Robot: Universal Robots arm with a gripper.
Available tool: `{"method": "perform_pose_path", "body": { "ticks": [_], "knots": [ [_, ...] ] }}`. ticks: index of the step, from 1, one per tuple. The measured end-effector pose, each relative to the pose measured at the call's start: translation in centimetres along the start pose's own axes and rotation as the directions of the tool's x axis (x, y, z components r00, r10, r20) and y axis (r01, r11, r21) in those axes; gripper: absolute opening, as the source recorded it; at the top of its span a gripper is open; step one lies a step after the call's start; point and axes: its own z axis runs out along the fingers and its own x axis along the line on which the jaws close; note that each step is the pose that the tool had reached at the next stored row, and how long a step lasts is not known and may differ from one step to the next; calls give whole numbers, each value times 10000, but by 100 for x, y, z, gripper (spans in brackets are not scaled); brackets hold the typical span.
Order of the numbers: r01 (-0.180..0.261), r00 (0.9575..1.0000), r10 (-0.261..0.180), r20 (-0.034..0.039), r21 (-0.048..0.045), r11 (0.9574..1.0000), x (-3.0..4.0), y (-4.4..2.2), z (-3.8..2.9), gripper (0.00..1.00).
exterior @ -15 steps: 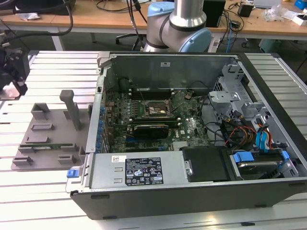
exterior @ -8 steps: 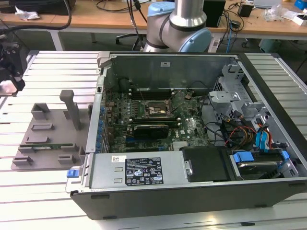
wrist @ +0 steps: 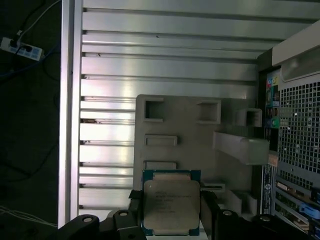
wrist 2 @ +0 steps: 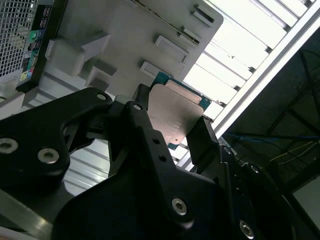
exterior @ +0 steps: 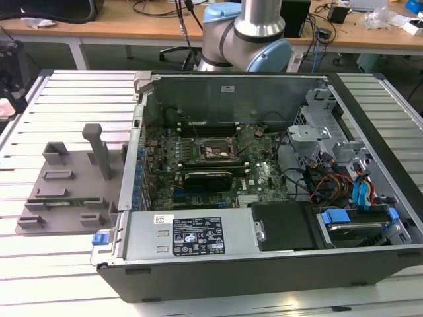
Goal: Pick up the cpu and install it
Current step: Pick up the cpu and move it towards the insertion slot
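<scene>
Pick-up looks done: the pincer (wrist: pixel 171 199) grips the cpu (wrist: pixel 171 209) by its edges above the fixture tray (wrist: pixel 190 130), so installing likely needs a level, squared approach to the socket (exterior: pixel 213 150) beyond that tray.

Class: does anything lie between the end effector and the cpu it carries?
Nothing: in both wrist views the end effector is shut on the cpu, its fingers pressed against opposite edges.

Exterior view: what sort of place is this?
Probably a robotics lab bench: an open computer case on a slotted aluminium table, a robot arm behind it, cluttered desks with cables beyond. The claw holds the cpu.
</scene>
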Motion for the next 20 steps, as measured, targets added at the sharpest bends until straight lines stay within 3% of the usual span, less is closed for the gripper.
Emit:
{"method": "perform_pose_path", "body": {
  "ticks": [1, 7, 10, 18, 20],
  "knots": [
    [0, 10000, 0, 0, 0, 10000, -1, -1, -40, 55],
    [1, 10000, -1, -1, -5, 10000, -5, -1, -42, 55],
    [1, 10000, -1, 0, -3, 10000, -45, -3, -40, 55],
    [0, 10000, 0, 0, 0, 10000, -298, -10, -33, 55],
    [1, 10000, -1, 1, 1, 10000, -434, -15, -28, 55]
  ]
}}
